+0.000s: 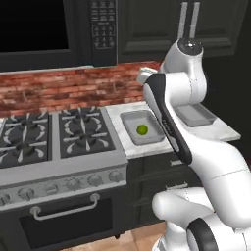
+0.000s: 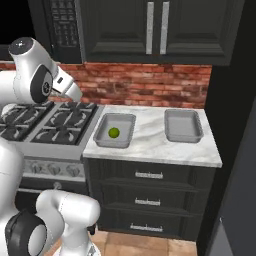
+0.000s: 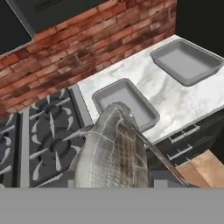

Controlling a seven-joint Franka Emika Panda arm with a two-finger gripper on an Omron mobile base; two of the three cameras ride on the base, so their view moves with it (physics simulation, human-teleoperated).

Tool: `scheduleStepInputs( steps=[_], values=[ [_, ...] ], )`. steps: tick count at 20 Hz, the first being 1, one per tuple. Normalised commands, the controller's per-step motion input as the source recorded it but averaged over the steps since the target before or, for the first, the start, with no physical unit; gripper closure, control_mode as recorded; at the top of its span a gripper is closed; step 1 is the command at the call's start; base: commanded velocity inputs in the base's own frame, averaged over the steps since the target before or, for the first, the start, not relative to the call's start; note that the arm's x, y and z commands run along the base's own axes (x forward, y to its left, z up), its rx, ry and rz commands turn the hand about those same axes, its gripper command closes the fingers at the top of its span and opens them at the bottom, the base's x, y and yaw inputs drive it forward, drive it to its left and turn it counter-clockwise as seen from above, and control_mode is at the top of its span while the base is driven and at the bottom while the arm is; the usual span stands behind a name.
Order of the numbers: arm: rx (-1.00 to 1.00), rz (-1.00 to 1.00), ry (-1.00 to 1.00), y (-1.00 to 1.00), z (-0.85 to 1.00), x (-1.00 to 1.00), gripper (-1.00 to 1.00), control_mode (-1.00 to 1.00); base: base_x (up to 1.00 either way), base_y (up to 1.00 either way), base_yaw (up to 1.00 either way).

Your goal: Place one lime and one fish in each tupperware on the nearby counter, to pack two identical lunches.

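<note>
You are working over the marble counter point(image 2: 150, 142), which runs between the gas stove point(image 2: 50, 125) and the dark wall at its right end. Two grey tupperware trays sit on it: the one by the stove-side edge point(image 2: 115, 131) holds a lime point(image 2: 114, 132), and the one toward the right end point(image 2: 183, 125) has nothing in it yet. In the hand view a silvery scaled fish point(image 3: 111, 153) hangs just before the camera, above the stove-side tray point(image 3: 124, 103), so the gripper looks narrowed on the fish, though its fingertips are hidden behind it. Judging by that, this fish belongs with the lime. Carry it until it hangs over the tray's middle, lower it close to the floor of the tray, and release without knocking the lime or catching the flared rim. No brand, label or legible writing shows anywhere.
</note>
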Motion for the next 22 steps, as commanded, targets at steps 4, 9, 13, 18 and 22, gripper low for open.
scheduleStepInputs(
  steps=[4, 9, 13, 18, 22],
  values=[
    [0.0, 0.0, 0.0, 0.0, 0.0, 0.0, 1.0, 1.0, 0.94, -0.24, -0.05],
    [0.0, 0.0, 0.0, 0.0, 0.0, 0.0, 1.0, 1.0, 0.54, -0.17, 0.0],
    [0.07, 0.0, 0.28, -0.19, -0.5, -0.04, 1.0, -1.0, 0.01, -0.09, 0.0],
    [0.12, 0.0, 0.61, -0.53, -1.0, -0.36, 1.0, -1.0, 0.0, 0.0, 0.0],
    [0.0, 0.03, 0.4, -0.43, -1.0, 0.24, 1.0, -1.0, 0.0, 0.0, 0.0]
  ],
)
